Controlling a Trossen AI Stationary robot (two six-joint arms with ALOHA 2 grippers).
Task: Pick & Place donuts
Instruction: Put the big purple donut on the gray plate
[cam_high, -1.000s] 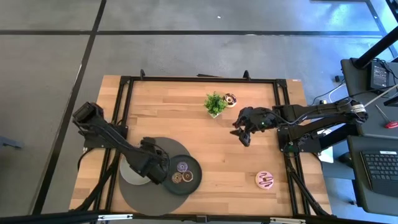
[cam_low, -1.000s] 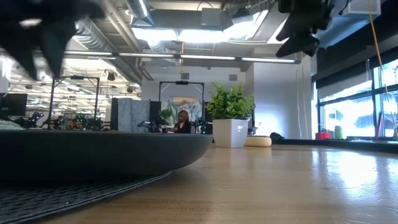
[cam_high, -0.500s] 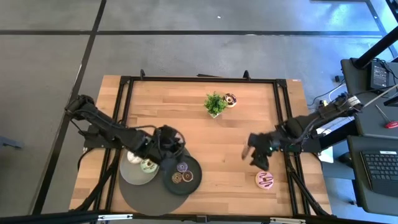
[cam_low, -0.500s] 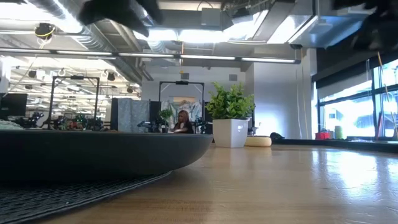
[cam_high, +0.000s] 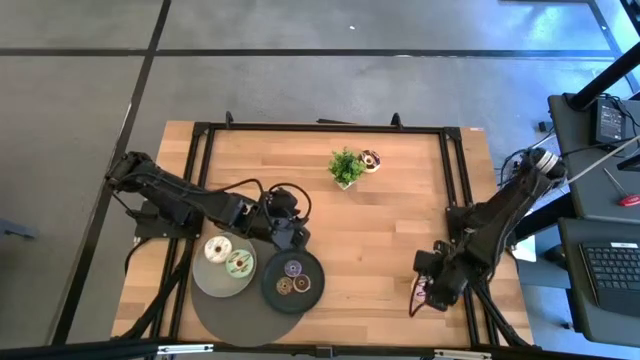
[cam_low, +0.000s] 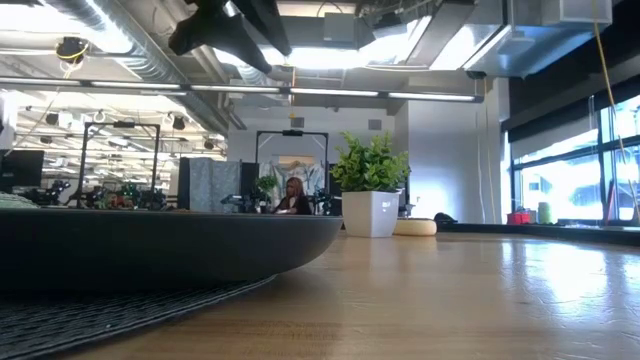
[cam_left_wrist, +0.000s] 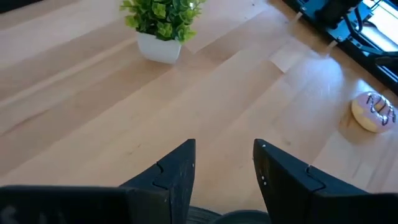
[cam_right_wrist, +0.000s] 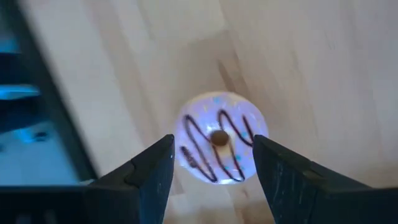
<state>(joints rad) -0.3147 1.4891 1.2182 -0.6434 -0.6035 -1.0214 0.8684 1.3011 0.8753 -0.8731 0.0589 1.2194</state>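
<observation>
The pink donut with dark stripes (cam_right_wrist: 219, 146) lies flat on the wood near the table's right near corner. My right gripper (cam_right_wrist: 214, 168) hangs over it, open, pointing down, one finger on each side and apart from it. In the high view the right gripper (cam_high: 425, 290) hides most of that donut. The cream donut (cam_high: 217, 249) and green donut (cam_high: 238, 264) lie on the light grey plate (cam_high: 205, 282). Three tiny donuts (cam_high: 293, 268) sit on the dark plate (cam_high: 318, 268). The chocolate donut (cam_high: 370, 160) rests beside the plant. My left gripper (cam_high: 290, 232) hovers open just beyond the dark plate.
A small potted plant (cam_high: 346, 166) stands at the table's far middle. The two plates sit on a round dark mat (cam_high: 215, 318) at the near left. Bare wood lies between the plates and the right arm. The black table frame (cam_high: 458, 180) runs along the edges.
My right gripper has swung from beside the plant toward the table's near right corner and come down over the pink donut. My left gripper has drawn off the light plate toward the right and far side, uncovering the cream and green donuts.
</observation>
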